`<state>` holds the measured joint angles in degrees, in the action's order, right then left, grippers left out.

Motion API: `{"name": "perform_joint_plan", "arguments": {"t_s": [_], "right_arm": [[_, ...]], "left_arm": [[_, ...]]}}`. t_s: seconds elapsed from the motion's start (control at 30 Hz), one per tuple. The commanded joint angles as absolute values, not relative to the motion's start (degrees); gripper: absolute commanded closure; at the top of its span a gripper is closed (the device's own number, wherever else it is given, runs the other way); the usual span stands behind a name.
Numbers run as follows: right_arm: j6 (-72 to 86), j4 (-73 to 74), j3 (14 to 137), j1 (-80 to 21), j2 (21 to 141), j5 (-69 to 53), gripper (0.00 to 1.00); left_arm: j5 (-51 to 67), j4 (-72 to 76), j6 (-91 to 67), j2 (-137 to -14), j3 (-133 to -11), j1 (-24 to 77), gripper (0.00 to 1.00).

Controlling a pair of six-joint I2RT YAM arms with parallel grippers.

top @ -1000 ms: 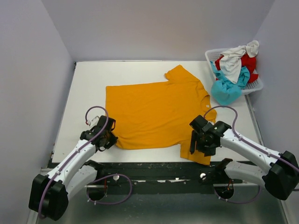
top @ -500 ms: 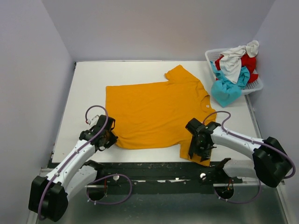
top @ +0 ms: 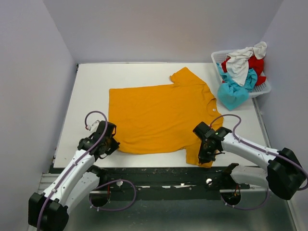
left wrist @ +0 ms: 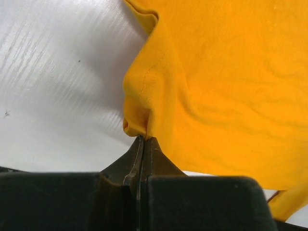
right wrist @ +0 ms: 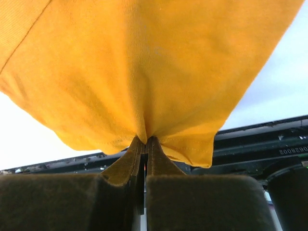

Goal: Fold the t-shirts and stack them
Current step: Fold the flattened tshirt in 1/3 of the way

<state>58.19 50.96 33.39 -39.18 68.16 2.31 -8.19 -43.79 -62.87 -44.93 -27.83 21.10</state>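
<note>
Lying flat across the middle of the white desk [top: 91,82], the mustard-orange t-shirt [top: 159,113] is spread with its neck toward the right and its hem toward the left. One sleeve points to the far edge and the other reaches the near edge. The left pincer [left wrist: 143,140] is closed tight on the near-left corner of the hem, its two dark fingers pressed together with a small bunched fold of orange cloth caught at their tips. Beside that fold the fabric rises off the desk in a soft ridge. The right pincer [right wrist: 144,140] is likewise clamped, fingers together, on the lower edge of the near sleeve. The sleeve's stitched hem sags to either side of the grip, above the dark rail [right wrist: 260,137] at the desk's front. In the overhead view both arms reach inward from the near edge, the left to the shirt's near-left corner, the right to the near-right sleeve. At the far right corner a white lattice basket [top: 263,89] holds a loose heap: a turquoise t-shirt [top: 233,92] spilling over its near rim, a red t-shirt [top: 257,63] behind it, and a white t-shirt [top: 239,63] draped on top. The turquoise cloth lies just beside the orange shirt's far shoulder; whether the two touch cannot be told.
</note>
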Motion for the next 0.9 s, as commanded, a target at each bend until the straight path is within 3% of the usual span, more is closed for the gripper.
{"name": "perform_joint_plan", "arguments": {"t_s": [0.0,0.3,0.6,0.87], "right_arm": [[58.51,57.32,35.62,-39.61,62.96,4.24,0.99],[57.48,59.34,39.55,-39.73,59.47,10.53,0.99],[50.02,49.18,53.14,-38.74,66.10,29.98,0.99],[40.20,36.41,58.69,-33.84,72.68,29.14,0.99]], "left_arm": [[-8.00,-51.18,-65.34,-40.21,-28.16,20.92,1.00],[-5.14,-53.07,-65.70,-32.25,-25.36,20.92,1.00],[-4.56,-46.49,-63.64,-41.46,-29.91,20.45,1.00],[-3.18,-43.07,-60.52,-44.79,-32.71,15.48,1.00]]}}
